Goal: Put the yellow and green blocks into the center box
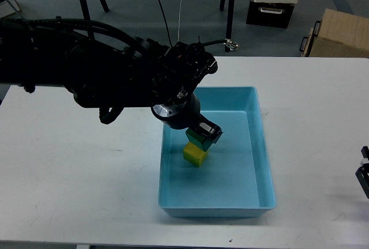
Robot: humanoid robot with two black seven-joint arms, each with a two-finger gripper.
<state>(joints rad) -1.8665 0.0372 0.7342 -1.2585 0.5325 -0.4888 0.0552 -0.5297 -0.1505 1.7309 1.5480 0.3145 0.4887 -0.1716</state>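
A: From the head view, where are the blocks?

B: Both sit inside the blue tray [253,162], toward its left wall. The yellow block [194,154] lies on the tray floor, and the green block [198,139] is just behind it, touching or nearly so.

A: And the left gripper [203,131]?

B: It reaches down into the tray, pinching the green block between its fingers.

A: How much open room is there?

B: The tray floor is bare on the right half and toward the near wall. The tray itself stands at the middle of the white table [69,191], near its front edge, with bare tabletop on both sides.

A: The right gripper [363,171]?

B: Only a dark bit shows at the table's right edge; whether it is spread or pressed together cannot be told.
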